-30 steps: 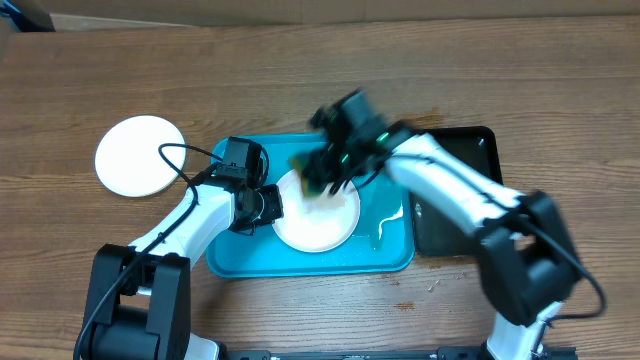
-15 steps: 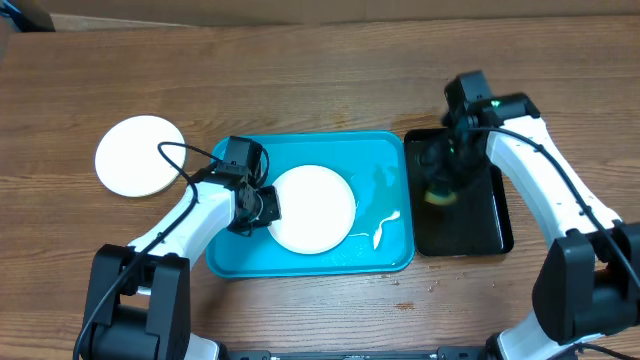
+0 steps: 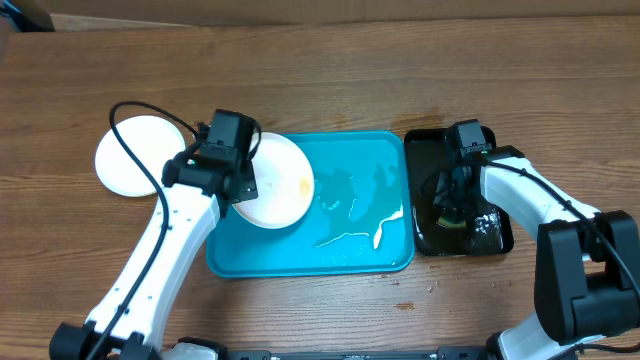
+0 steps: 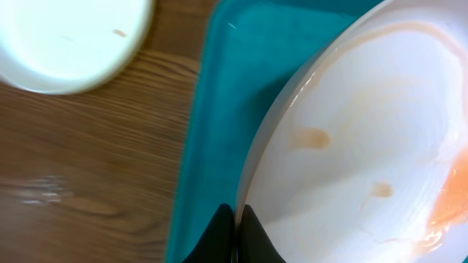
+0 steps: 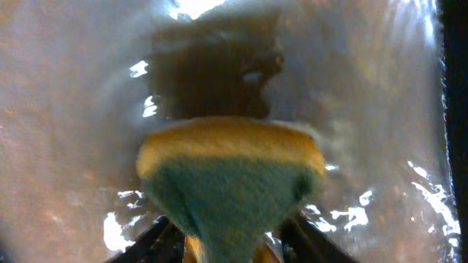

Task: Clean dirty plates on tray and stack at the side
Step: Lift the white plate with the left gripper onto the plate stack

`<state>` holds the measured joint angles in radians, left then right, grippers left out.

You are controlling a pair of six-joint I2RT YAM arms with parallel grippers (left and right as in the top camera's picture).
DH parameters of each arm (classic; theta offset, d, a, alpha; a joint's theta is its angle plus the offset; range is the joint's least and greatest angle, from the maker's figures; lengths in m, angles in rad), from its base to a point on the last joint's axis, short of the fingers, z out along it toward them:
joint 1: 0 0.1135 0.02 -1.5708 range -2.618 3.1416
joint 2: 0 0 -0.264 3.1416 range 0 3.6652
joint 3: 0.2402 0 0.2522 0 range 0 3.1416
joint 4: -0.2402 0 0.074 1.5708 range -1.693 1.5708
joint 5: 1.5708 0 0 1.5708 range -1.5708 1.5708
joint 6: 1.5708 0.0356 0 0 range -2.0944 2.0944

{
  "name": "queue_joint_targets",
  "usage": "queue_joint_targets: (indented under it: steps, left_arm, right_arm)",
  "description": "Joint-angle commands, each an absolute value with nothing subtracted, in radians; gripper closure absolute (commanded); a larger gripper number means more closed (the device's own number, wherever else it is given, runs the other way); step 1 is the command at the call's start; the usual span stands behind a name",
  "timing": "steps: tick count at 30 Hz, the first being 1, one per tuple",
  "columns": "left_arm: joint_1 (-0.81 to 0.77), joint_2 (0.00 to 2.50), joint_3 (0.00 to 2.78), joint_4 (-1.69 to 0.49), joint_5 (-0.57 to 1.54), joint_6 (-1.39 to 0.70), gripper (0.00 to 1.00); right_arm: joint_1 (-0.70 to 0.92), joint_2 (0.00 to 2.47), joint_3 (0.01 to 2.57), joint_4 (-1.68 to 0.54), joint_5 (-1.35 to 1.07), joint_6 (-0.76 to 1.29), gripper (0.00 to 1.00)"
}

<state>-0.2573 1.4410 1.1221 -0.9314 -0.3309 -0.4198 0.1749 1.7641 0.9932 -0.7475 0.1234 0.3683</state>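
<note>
Currently left gripper (image 4: 235,221) is pinching the rim of a white plate (image 3: 275,180), holding it over the left edge of the turquoise tray (image 3: 360,258), near the second plate (image 3: 135,155) on the table (image 3: 400,80). Orange smears (image 4: 313,137) are showing, so it is likely needing another wipe before stacking. Meanwhile right gripper (image 3: 452,208) is releasing the sponge (image 5: 230,175) in the black tray (image 3: 497,235).

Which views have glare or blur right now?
Overhead: sharp, with a wet sheen on the turquoise tray. Left wrist: the held plate fills the right half of the frame in soft focus. Right wrist: the sponge is blurred at close range, with bright glints on the wet black tray.
</note>
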Motion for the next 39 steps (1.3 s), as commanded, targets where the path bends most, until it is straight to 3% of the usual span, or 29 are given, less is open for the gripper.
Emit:
queue_joint_targets:
  steps: [1,3,10,16,25,28,33,39]
  left_arm:
    - [-0.355,1.39,1.176,-0.957,-0.658,-0.41,0.96]
    - [-0.43,1.382,1.188,-0.961,-0.804,-0.385,0.96]
    - [-0.711,1.382,1.195,-0.947,-1.284,-0.327,0.96]
    - [-0.824,1.382,1.195,-0.901,-1.392,-0.253,0.96]
    - [-0.838,1.382,1.195,-0.775,-1.394,-0.142,0.96]
    - [-0.832,1.382,1.195,-0.727,-1.295,-0.141,0.96]
    - [-0.727,1.384,1.195,-0.717,-0.941,-0.193,0.96]
    - [-0.393,1.383,1.195,-0.723,-0.406,-0.323,0.96]
  right_arm:
    - [0.171,1.763,0.978,-0.731,0.138,0.379,0.48]
    - [0.164,1.763,0.985,-0.732,0.138,0.379,0.33]
    - [0.116,1.763,1.118,-0.863,0.13,0.367,0.0]
    - [0.081,1.763,1.187,-0.904,0.13,0.368,0.0]
    - [0.082,1.763,1.186,-0.894,0.13,0.368,0.0]
    - [0.082,1.763,1.186,-0.892,0.13,0.368,0.0]
    - [0.082,1.763,1.186,-0.892,0.13,0.368,0.0]
    - [0.082,1.763,1.186,-0.892,0.13,0.368,0.0]
